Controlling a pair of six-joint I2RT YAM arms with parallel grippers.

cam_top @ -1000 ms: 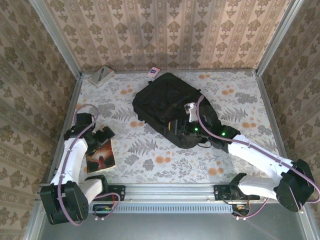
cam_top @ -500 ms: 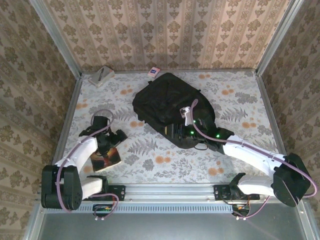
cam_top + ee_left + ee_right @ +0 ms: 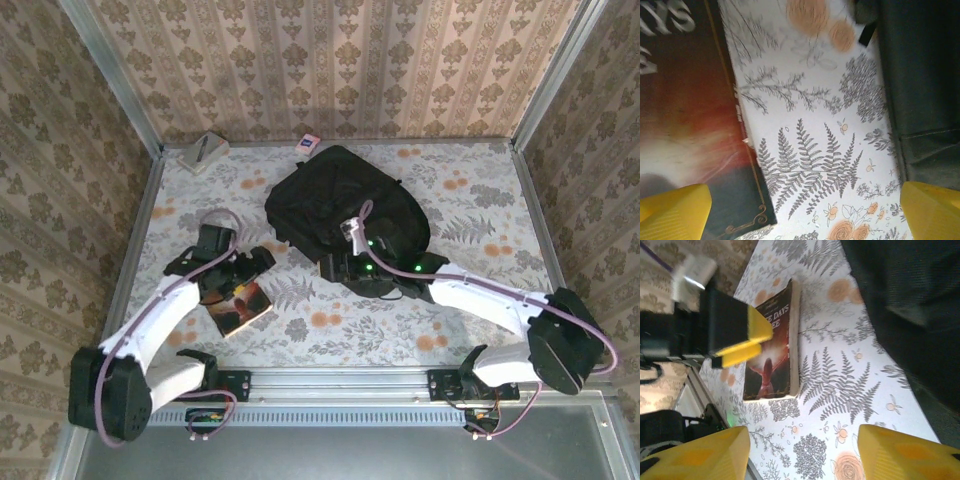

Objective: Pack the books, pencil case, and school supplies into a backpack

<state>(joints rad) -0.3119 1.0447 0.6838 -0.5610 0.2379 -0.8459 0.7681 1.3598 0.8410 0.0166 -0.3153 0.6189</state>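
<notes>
Even bright overhead light, soft shadows, backpack murky, wrist views blurred close-up

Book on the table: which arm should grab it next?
Left. The left fingers are open right at the book, one above its cover. The right fingers, also open, sit by the backpack, farther off.

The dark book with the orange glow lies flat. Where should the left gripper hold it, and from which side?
Probably the book's long page edge facing the backpack, approached from above at a slant: it lies flat and thin, that edge is free, and the open left gripper hovers there.
</notes>
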